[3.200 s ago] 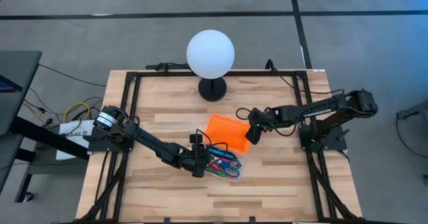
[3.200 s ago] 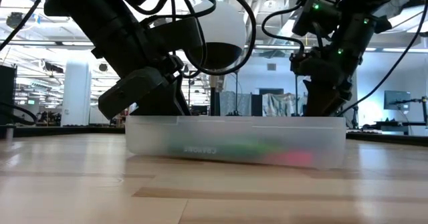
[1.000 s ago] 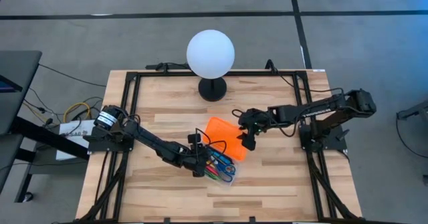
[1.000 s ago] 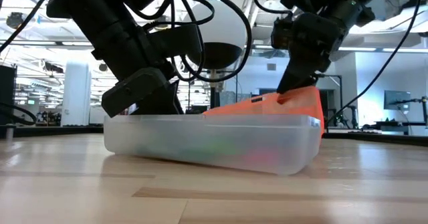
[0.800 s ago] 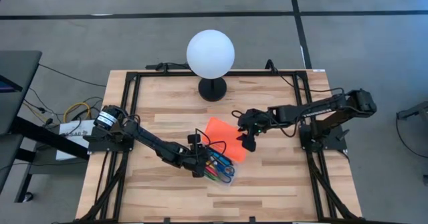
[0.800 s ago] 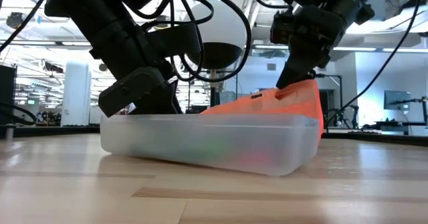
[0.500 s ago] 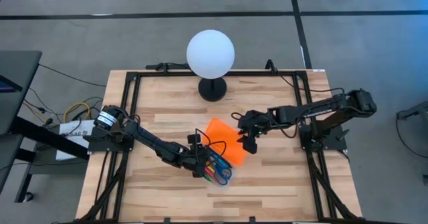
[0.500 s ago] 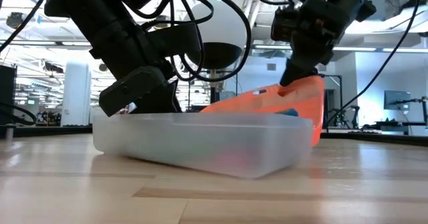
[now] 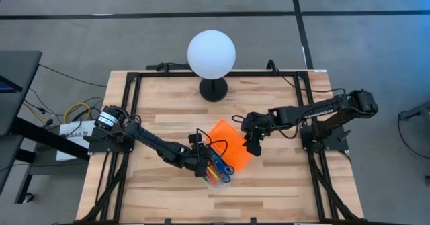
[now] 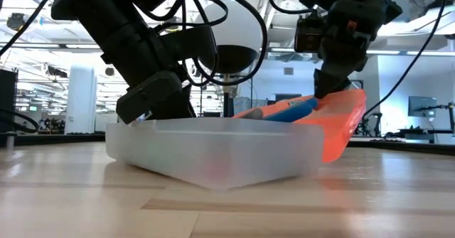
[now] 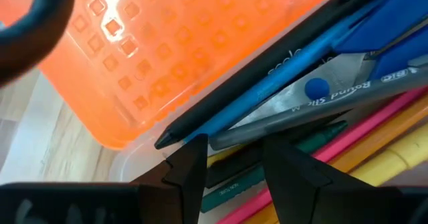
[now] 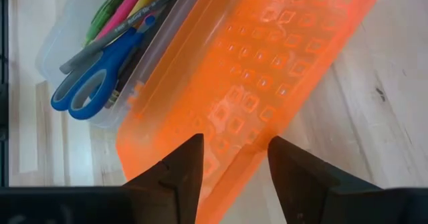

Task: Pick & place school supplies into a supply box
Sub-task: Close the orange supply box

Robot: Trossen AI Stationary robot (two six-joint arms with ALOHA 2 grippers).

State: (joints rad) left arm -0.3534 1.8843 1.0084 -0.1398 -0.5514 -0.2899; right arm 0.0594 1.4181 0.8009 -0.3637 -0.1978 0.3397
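Note:
The supply box point(image 9: 219, 176) is a clear tray on the table, and its orange lid point(image 9: 228, 143) stands slanted above its far-right side. Pens, pencils and markers point(image 9: 211, 174) lie in the tray together with blue-handled scissors point(image 12: 93, 83). My left gripper point(image 9: 203, 166) is open at the tray's left end, and in its wrist view its fingers point(image 11: 189, 169) frame the pens point(image 11: 281, 110). My right gripper point(image 9: 254, 148) is open over the lid's right edge. My left gripper reaches down at the tray's left end point(image 10: 135, 128). The gripper body hides whether its fingers touch the wall or the pens. My right gripper comes from above, and its fingers point(image 10: 328, 87) meet the raised outer edge of the lid point(image 10: 345, 99). The lid point(image 12: 231, 140) shows face-on between the fingers and slopes down toward the tray. Whether it is pinched or only pushed, I cannot tell.
A white globe lamp point(image 9: 211, 52) on a black base point(image 9: 213, 89) stands near the far edge. Black frame rails point(image 9: 131, 111) run along the table's sides. Bare wood point(image 9: 282, 185) lies near and right of the box.
My right gripper has moved slightly toward the near edge, carrying the lid's outer edge with it. The lid has swung higher and farther right. The tray has turned on the table about its left end, so a corner now faces the low camera.

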